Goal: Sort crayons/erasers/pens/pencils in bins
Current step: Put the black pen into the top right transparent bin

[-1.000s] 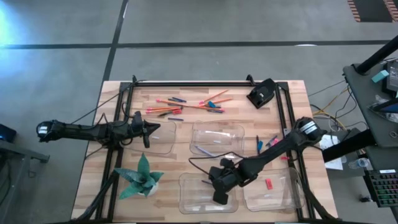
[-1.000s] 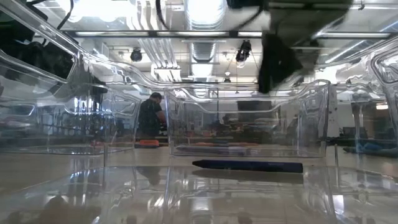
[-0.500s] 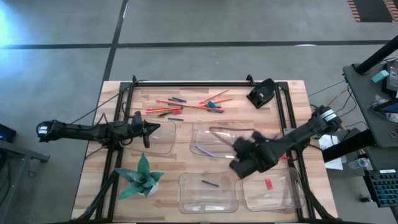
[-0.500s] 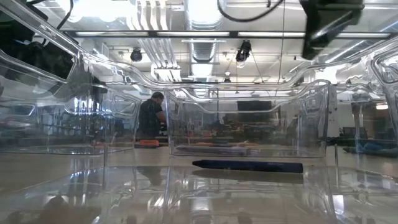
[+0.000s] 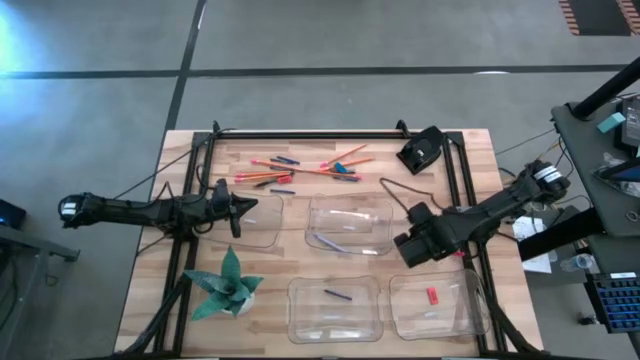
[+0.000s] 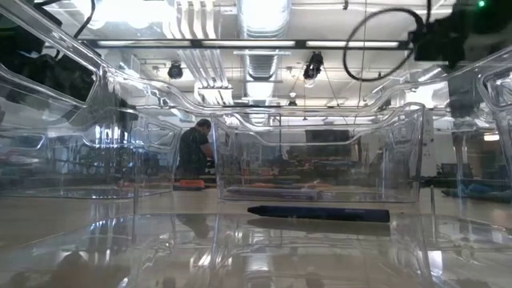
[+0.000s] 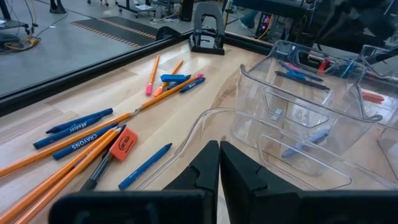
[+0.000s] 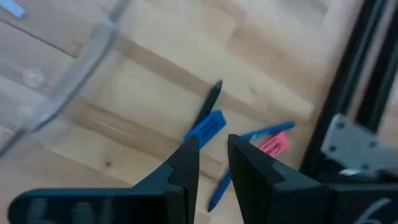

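The right gripper hangs over the bench, between the far right bin and the rail on the right. Its fingers stand a little apart and hold nothing. Just past the fingertips lie a few small things on the wood: a blue eraser, a dark pen, a thin blue stick and what looks like a pink eraser, though it is blurry. None of them touch the fingers.

The left gripper waits at the left side of the bench, at the rim of the far left bin. Its fingers are pressed together with nothing between them.

The pencils lie in a loose pile at the far edge, with blue crayons and a red eraser among them. The near left bin holds one dark stick. The near right bin holds another red eraser.
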Robot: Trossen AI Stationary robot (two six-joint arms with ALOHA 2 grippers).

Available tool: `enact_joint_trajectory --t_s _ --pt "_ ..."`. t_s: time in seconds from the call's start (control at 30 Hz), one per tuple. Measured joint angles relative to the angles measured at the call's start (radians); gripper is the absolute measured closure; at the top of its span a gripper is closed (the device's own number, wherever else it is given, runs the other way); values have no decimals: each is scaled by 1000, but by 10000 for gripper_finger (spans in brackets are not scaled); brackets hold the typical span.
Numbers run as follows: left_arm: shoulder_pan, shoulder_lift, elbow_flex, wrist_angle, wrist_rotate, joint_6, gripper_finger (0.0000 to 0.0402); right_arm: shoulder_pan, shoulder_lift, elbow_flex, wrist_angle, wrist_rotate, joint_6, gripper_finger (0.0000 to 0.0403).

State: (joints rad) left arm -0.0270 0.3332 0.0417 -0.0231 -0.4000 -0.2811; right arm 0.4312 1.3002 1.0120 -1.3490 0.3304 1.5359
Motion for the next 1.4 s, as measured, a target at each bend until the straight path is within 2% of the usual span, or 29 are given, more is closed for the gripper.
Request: enact_joint_trajectory --t_s 0.13,0.3,0.47,0.63,1.0,1.2,1.4 --pt "0 0 0 0 0 0 402 -26 -98 -121 170 -37 -1 330" --pt "0 -1 0 0 0 0 402 -49 -181 -247 333 -103 3 305" --pt "0 -1 0 0 0 0 402 -59 -202 -315 372 -181 94 270" --pt "0 0 0 0 0 0 402 -59 -169 -335 381 -275 182 250" --pt "0 -2 0 0 0 0 402 -65 -109 -350 424 -279 168 263" --pt "0 0 0 0 0 0 402 -90 -101 -404 560 -282 131 268" --pt "0 -2 0 0 0 0 402 -133 -100 -443 579 -281 117 268"
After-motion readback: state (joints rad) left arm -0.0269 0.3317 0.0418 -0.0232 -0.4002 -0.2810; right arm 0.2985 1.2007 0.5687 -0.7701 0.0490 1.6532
